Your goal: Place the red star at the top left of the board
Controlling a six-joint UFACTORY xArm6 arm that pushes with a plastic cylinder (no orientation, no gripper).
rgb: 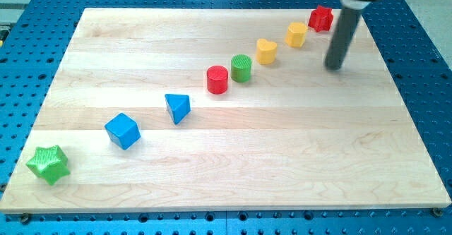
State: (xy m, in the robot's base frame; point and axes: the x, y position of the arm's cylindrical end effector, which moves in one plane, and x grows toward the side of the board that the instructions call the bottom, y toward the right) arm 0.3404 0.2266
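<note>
The red star [321, 17] lies at the top right of the wooden board [226, 157], fully in view. My tip [333, 67] rests on the board just below and slightly right of the red star, a short gap apart from it. The tip is to the right of the yellow block [297, 34], which sits next to the star on its left.
A diagonal row of blocks runs down to the view's bottom left: a yellow heart-like block [266, 51], a green cylinder [241, 68], a red cylinder [217, 79], a blue triangle [177, 108], a blue cube [123, 130] and a green star [49, 164].
</note>
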